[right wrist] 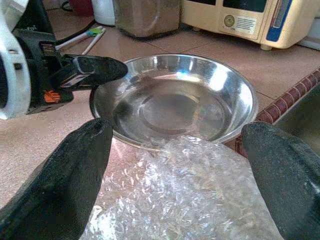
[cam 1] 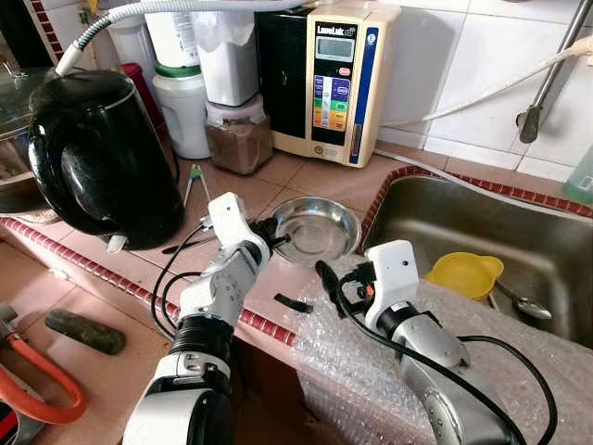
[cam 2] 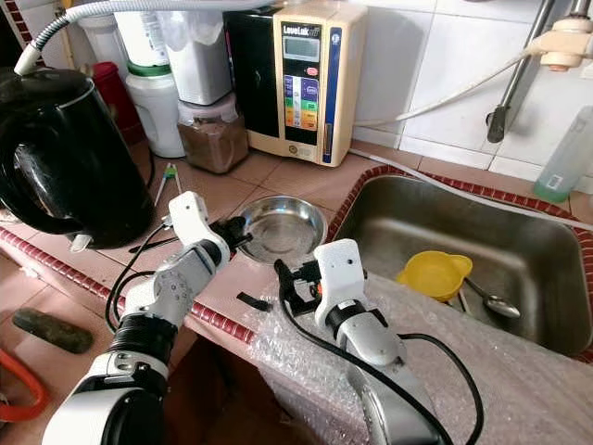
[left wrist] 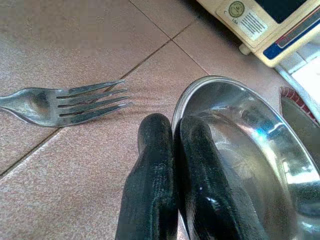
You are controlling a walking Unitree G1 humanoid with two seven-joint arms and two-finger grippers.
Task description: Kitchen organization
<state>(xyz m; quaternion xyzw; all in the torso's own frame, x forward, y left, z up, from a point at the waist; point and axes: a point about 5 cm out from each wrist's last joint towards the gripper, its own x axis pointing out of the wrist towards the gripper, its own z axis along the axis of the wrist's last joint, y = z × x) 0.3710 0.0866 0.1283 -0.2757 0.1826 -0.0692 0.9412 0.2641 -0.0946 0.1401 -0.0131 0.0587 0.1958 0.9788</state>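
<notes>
A shallow steel bowl (cam 1: pixel 315 227) sits on the tiled counter just left of the sink. My left gripper (cam 1: pixel 276 236) is shut on its near-left rim; in the left wrist view both black fingers (left wrist: pixel 155 165) pinch the rim of the bowl (left wrist: pixel 240 130). A fork (left wrist: pixel 65 102) lies on the tiles beside that gripper. My right gripper (cam 1: pixel 338 283) is open and holds nothing. It hovers low over bubble wrap (right wrist: pixel 190 200) at the bowl's near side, and its wide-apart fingers (right wrist: pixel 65 170) frame the bowl (right wrist: pixel 175 100).
A black kettle (cam 1: pixel 102 153) stands at the left, with jars (cam 1: pixel 239 134) and a water ioniser (cam 1: pixel 334 79) along the back wall. The steel sink (cam 1: pixel 435 209) at the right holds a yellow bowl (cam 1: pixel 465 273) and a spoon (cam 1: pixel 523 304). Bubble wrap (cam 1: pixel 389 371) covers the counter's front edge.
</notes>
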